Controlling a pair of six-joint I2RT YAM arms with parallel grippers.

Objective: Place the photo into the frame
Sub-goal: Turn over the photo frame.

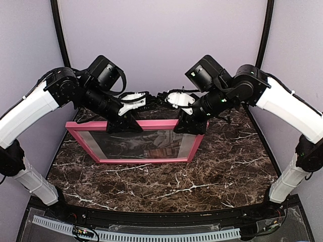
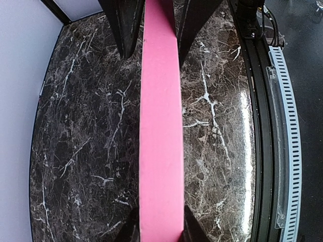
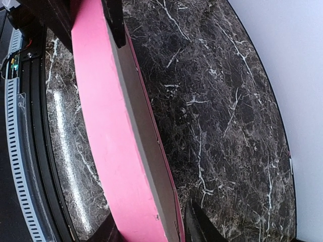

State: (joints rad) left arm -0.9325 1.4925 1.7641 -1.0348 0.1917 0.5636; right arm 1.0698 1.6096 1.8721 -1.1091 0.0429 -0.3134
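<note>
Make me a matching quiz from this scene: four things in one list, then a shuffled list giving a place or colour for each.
Things:
1. left gripper
2. right gripper
3. frame
4. table

Descriptions:
A. dark marble with white veins
B. on the left half of the frame's top rail
C. pink, up on one long edge
D. on the right half of the frame's top rail

Pairs: 1-B, 2-D, 3-C, 4-A
</note>
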